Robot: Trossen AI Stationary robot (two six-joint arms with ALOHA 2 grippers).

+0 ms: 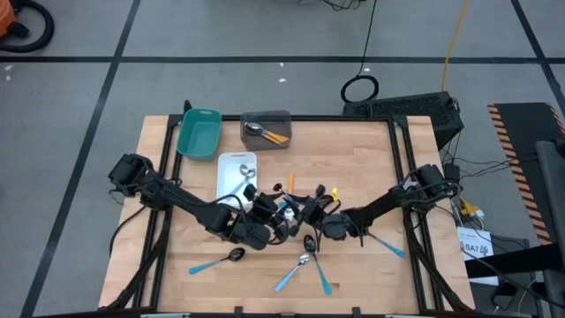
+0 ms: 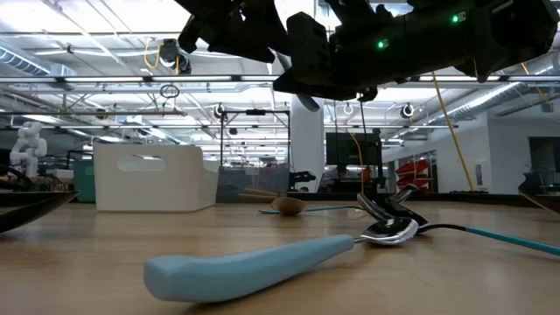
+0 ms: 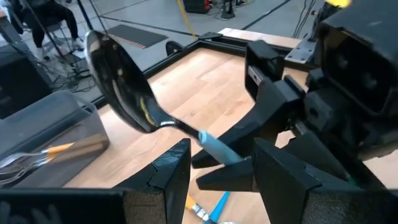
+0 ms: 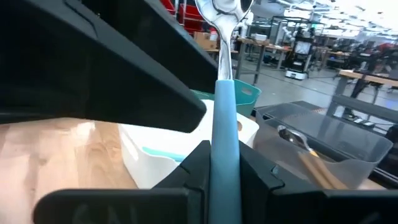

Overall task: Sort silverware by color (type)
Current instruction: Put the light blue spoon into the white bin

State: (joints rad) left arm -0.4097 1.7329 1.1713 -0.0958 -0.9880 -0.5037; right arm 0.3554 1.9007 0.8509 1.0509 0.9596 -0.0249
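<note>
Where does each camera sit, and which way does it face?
High: above the table, looking down; both arms show.
Low: at tabletop level, looking across; arms overhead.
Left wrist: faces the blue-handled spoon; left gripper open.
Right wrist: faces the grey tray; right gripper holds that spoon.
Both wrist views share the spoon.

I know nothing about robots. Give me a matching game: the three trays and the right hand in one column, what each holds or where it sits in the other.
1 grey tray
2 white tray
3 teal tray
4 right hand

a grips a blue-handled spoon
b orange-handled spoons inside
c a light-blue handle inside
d leftmost of the trays

Pairs: 1-b, 2-c, 3-d, 4-a
</note>
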